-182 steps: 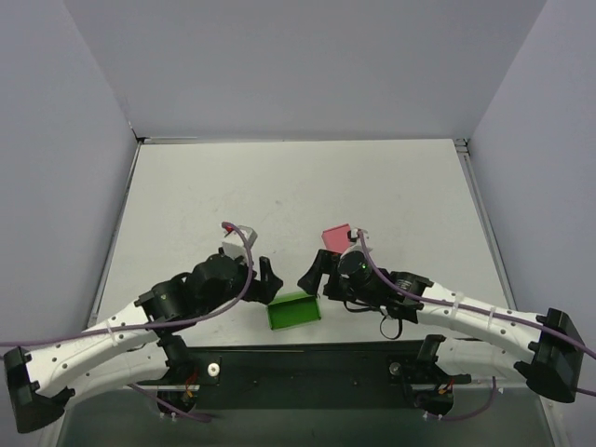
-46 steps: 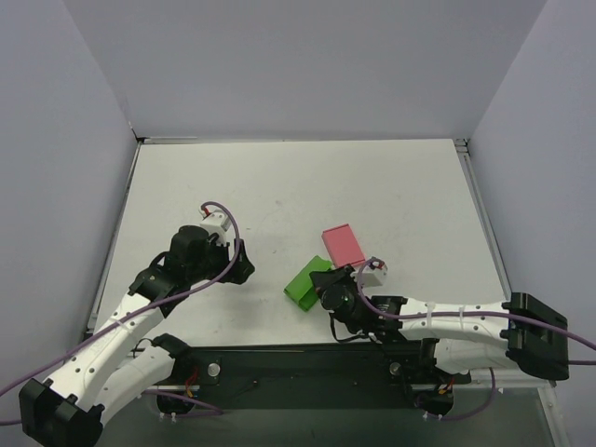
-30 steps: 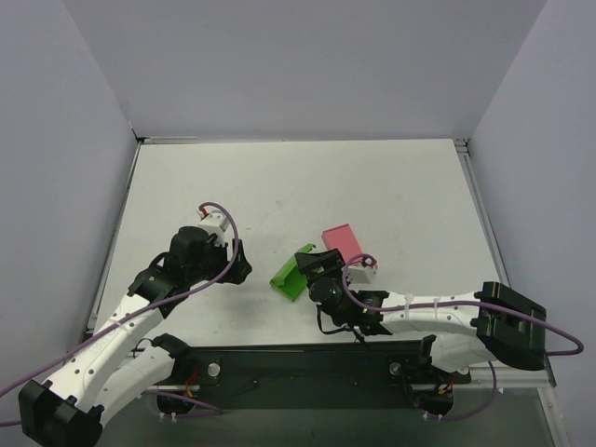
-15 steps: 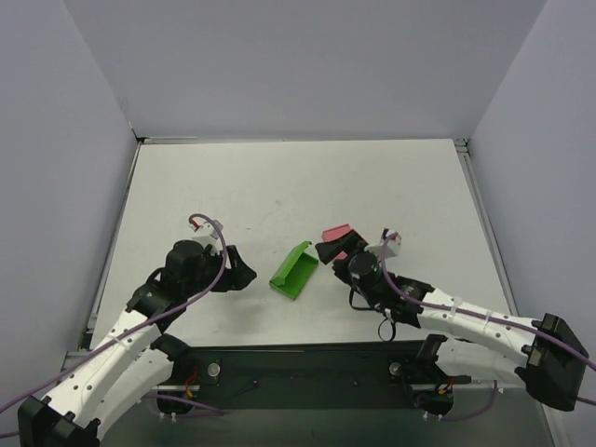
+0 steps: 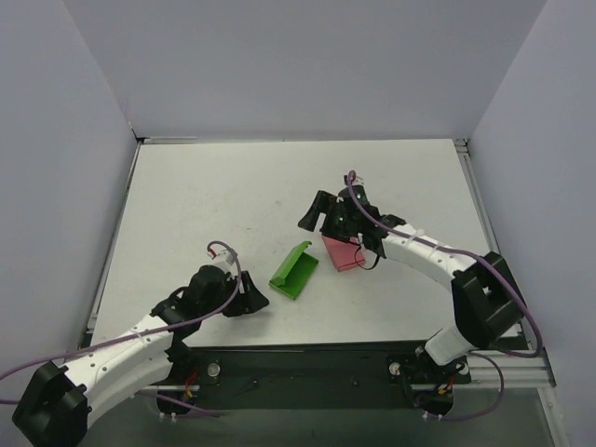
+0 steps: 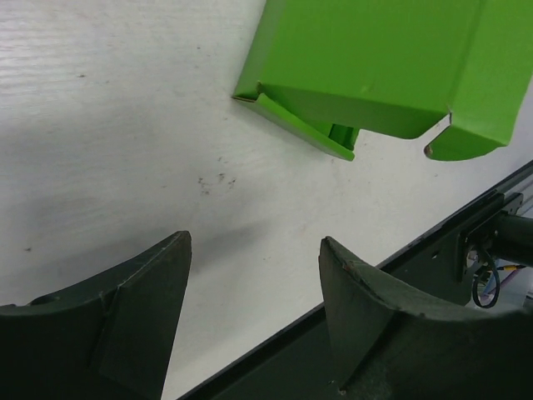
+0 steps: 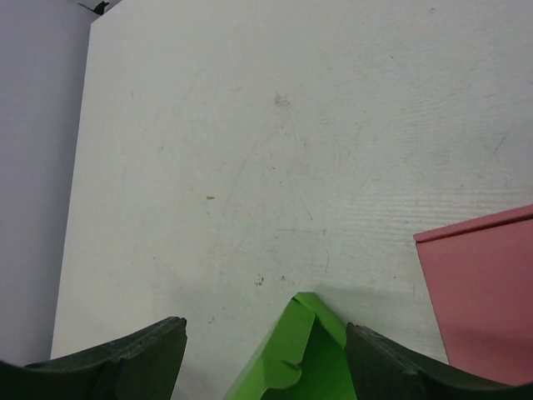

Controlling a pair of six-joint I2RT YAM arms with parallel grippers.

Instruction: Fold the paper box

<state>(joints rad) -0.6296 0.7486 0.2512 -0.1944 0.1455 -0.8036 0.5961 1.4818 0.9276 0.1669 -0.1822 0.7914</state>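
Table (image 5: 214, 186) open behind paper box (image 5: 294, 271); pink box (image 5: 343, 256) close but not touching.

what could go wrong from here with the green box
The paper box lies free, neither open gripper on it: a nudge from the left gripper may slide it instead of folding a flap. The pink box sits close beside it, near the right gripper, which could knock or grab that by mistake.

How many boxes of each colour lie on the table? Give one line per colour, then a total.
green paper box: 1
pink box: 1
Total: 2
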